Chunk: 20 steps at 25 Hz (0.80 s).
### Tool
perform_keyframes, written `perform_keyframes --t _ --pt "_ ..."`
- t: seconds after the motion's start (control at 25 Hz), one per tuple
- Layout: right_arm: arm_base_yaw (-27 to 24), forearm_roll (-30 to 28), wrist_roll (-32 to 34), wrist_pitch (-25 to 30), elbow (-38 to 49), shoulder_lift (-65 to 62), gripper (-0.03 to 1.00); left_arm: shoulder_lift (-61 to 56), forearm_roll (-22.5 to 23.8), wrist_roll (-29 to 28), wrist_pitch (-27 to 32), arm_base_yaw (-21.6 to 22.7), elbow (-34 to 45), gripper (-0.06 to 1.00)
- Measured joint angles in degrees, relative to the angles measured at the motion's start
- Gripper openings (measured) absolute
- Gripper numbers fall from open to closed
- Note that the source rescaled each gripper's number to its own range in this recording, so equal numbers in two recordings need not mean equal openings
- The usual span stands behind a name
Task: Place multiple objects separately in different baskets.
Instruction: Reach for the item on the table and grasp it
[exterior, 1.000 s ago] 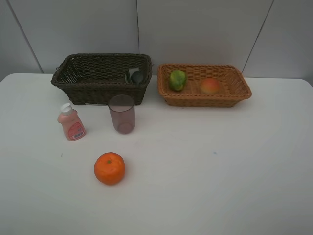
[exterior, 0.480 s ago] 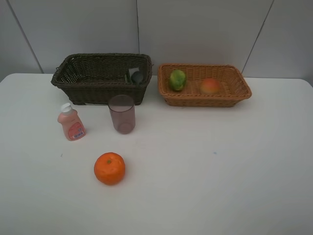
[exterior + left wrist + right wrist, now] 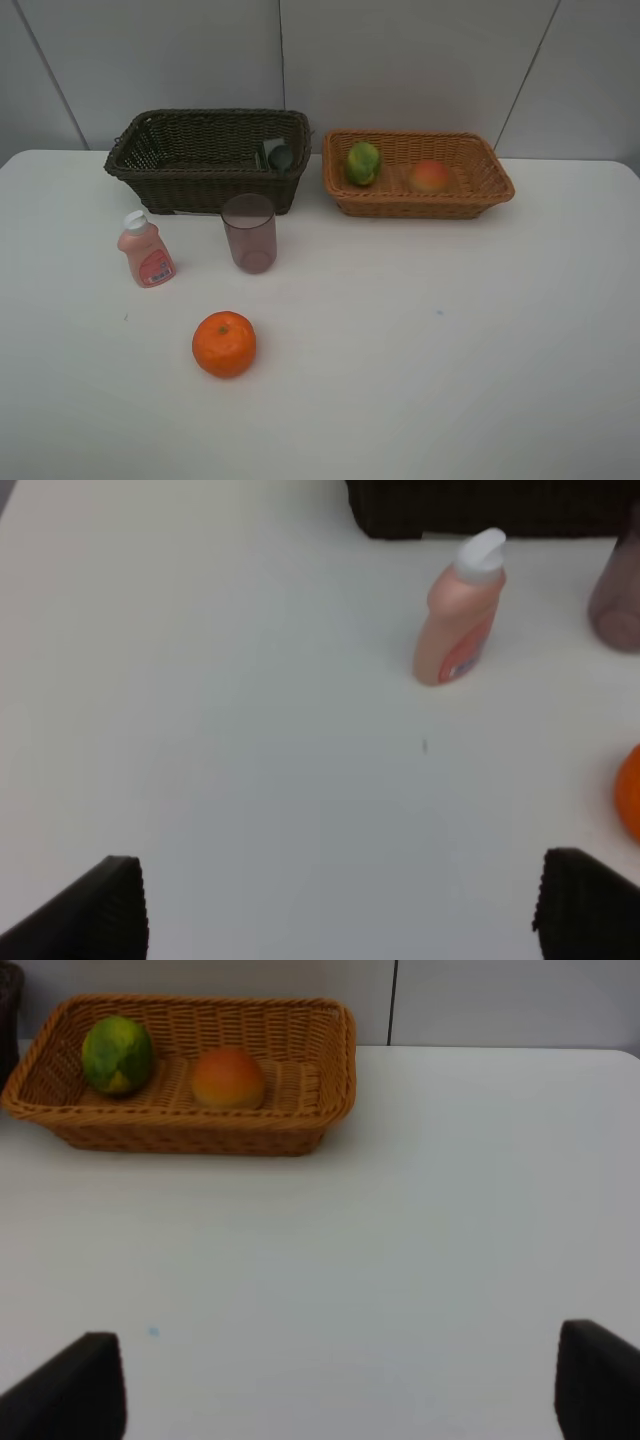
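Dark basket [image 3: 205,160], upper left — black bottle [image 3: 277,155]; tan basket [image 3: 418,200] — citrus [image 3: 363,163], peach [image 3: 430,177]; pink bottle [image 3: 146,250] upright; left gripper [image 3: 340,905], right gripper [image 3: 338,1385] wide, empty.

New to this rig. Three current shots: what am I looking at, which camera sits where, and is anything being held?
This is a two-armed robot that sorts items into baskets. The wide picture comes from a camera mounted high, off the arms, and neither arm shows in it. The other two come from a camera on each wrist; the dark shapes in them are the fingertips.

On the white table stand a dark brown basket with a dark bottle inside, and a tan basket holding a green citrus and a peach-like fruit. Outside the baskets are a pink bottle, a purplish cup and an orange.

The left tool and right tool are both open and hold nothing.
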Motion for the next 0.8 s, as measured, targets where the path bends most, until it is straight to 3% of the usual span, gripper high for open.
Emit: perform_keyframes --t 0.24,0.44,0.48,0.6,0.8 --pt "0.0 0.0 0.0 0.0 0.0 0.0 0.87 15.7 -0.6 1.5 -1.7 -1.1 -3.4 1.00" --pt "0.0 0.0 0.0 0.0 0.0 0.0 0.87 33.0 -2.1 5.2 -1.9 -3.1 -11.5 1.00" --pt "0.0 0.0 0.0 0.0 0.0 0.0 0.87 40.1 -2.2 6.6 -2.3 -4.7 -15.0 1.00" --pt "0.0 0.0 0.0 0.0 0.0 0.0 0.87 46.6 -2.2 7.1 -2.7 -7.0 -18.7 1.00" --pt "0.0 0.0 0.0 -0.1 0.0 0.0 0.87 62.2 -1.7 7.4 -4.8 -16.5 -27.2 1.00"
